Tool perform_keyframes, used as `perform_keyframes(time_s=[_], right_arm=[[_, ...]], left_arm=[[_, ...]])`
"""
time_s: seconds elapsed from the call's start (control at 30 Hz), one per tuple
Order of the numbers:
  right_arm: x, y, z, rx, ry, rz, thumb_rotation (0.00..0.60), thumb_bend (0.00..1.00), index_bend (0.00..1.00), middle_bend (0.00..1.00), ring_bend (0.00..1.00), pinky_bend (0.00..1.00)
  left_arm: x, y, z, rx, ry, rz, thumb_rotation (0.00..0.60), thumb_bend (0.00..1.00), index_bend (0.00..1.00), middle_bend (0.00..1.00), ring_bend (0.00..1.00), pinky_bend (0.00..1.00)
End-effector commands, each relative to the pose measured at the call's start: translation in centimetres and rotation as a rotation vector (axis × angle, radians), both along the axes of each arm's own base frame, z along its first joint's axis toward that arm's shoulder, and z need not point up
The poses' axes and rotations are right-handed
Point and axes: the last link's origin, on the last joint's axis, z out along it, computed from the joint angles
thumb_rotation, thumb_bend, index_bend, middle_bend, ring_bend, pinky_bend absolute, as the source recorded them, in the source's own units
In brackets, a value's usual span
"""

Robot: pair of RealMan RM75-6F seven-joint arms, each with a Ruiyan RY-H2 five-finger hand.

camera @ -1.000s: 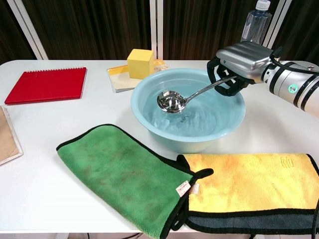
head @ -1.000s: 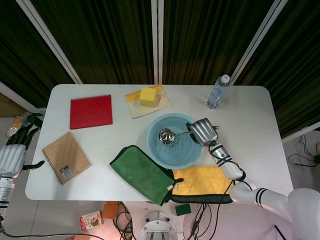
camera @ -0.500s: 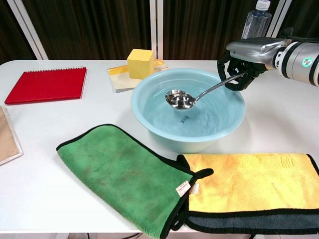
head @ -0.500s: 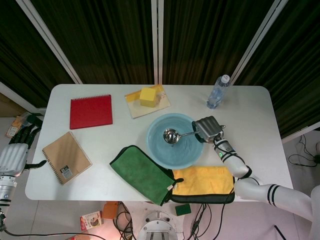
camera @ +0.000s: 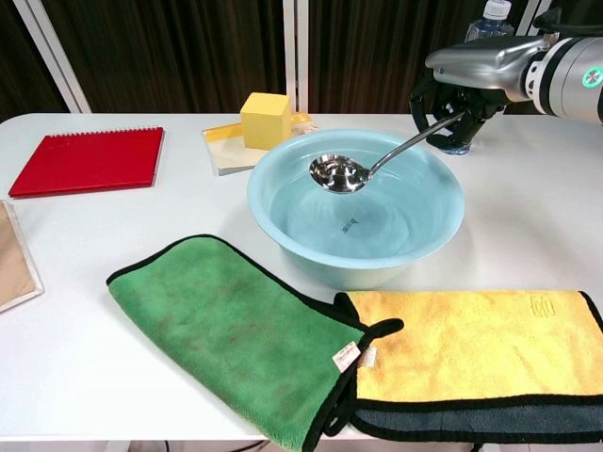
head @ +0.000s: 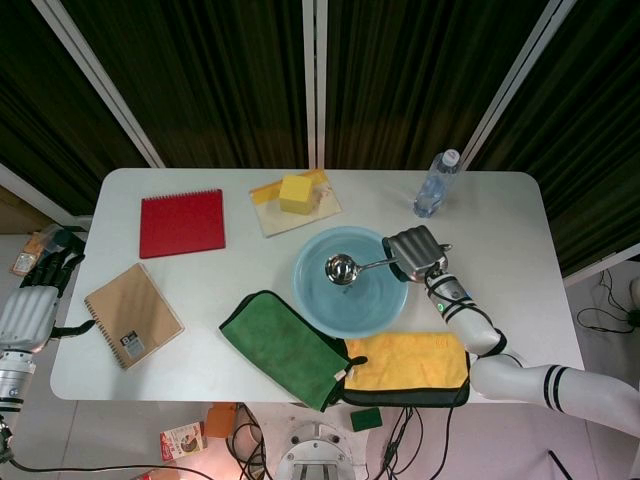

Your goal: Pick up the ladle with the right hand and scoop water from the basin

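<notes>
Far left, off the table edge, the left hand [head: 28, 310] hangs beside the white table [head: 520, 230], fingers loosely apart, holding nothing; it shows only in the head view. On the table's left side lie a brown notebook [head: 133, 315], spiral-bound, near the front edge, and a red notebook [head: 182, 222] behind it, both flat. A green cloth [camera: 231, 325] lies spread toward the front, its right corner overlapping a yellow cloth [camera: 471, 330] with a dark border. Behind the centre, a yellow block [camera: 265, 120] stands on a pale pad [head: 268, 218] just beside the basin's far-left rim. The light blue basin [camera: 273, 221] sits mid-table with water in it, a small dark mark visible on its bottom. The ladle [camera: 341, 174] is over the basin: its steel bowl sits above the water surface near the basin's middle-left, roughly level, the handle slanting up and to the right across the rim. The right hand [camera: 471, 75] grips the handle's upper end, fingers curled closed around it, the back of the hand turned upward, held above the basin's right rim. A clear water bottle [head: 436, 185] stands upright behind that hand, near the table's far right corner; in the chest view it is mostly hidden by the hand.
</notes>
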Motion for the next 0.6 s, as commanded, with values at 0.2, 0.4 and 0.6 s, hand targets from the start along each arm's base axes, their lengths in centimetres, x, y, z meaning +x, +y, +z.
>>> perform_keyframes(time_s=[0.2,0.4,0.6], right_arm=[[2.0,0.2,2.4,-0.029,-0.002,0.023,0.6,0.6,0.76,0.75,0.7,0.82],[3.4,0.1,4.1,-0.05,-0.015,0.037,0.6,0.6,0.76,0.75,0.7,0.82],[4.1,-0.2,5.4,-0.076,-0.037,0.033,0.6,0.6,0.76,0.75,0.7,0.82]], left_arm=[[0.3,0.1,0.2,0.006,0.001,-0.006,0.6,0.02,0.11,0.0,0.0,0.16],[0.3,0.3,0.4,0.013,0.002,-0.006,0.6,0.02,0.11,0.0,0.0,0.16],[0.0,0.6,0.2,0.017,-0.006,-0.004,0.6,0.02,0.11,0.0,0.0,0.16]])
